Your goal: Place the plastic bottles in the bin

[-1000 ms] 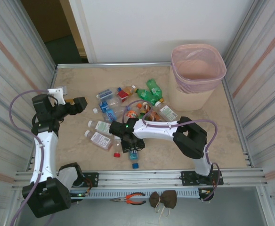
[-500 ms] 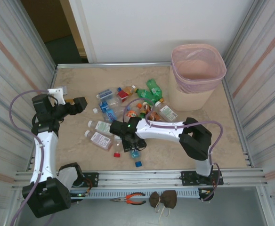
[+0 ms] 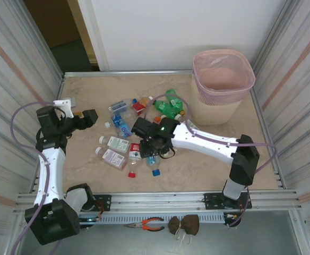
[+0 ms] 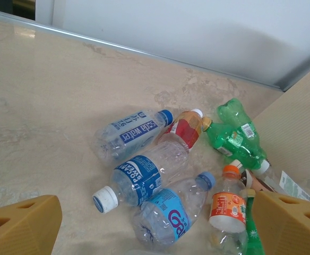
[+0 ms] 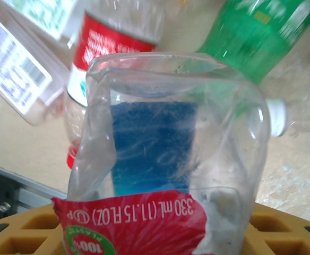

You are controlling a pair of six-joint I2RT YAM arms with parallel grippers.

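Note:
My right gripper (image 3: 151,151) (image 5: 149,236) is shut on a crumpled clear bottle (image 3: 153,162) (image 5: 165,138) with a red label and a blue cap, held above the table near the front of the pile. Beside it lies a red-capped bottle (image 3: 135,154) (image 5: 112,42). More plastic bottles (image 3: 144,114), clear and green, lie scattered mid-table. Among them are a Pocari Sweat bottle (image 4: 144,175), a green bottle (image 4: 234,135) and an orange-capped one (image 4: 227,204). The pink bin (image 3: 218,109) stands at the far right. My left gripper (image 3: 88,118) (image 4: 155,228) hangs open to the left of the pile, holding nothing.
Two clear bottles with whitish labels (image 3: 112,150) lie left of the held one. Corrugated metal walls close in both sides of the table, and a white wall backs it. Pliers (image 3: 152,224) lie below the front rail.
The right gripper has closed tighter on the blue-capped bottle and carried it away from the front edge toward the pile, its elbow swinging right. The left arm has stayed put.

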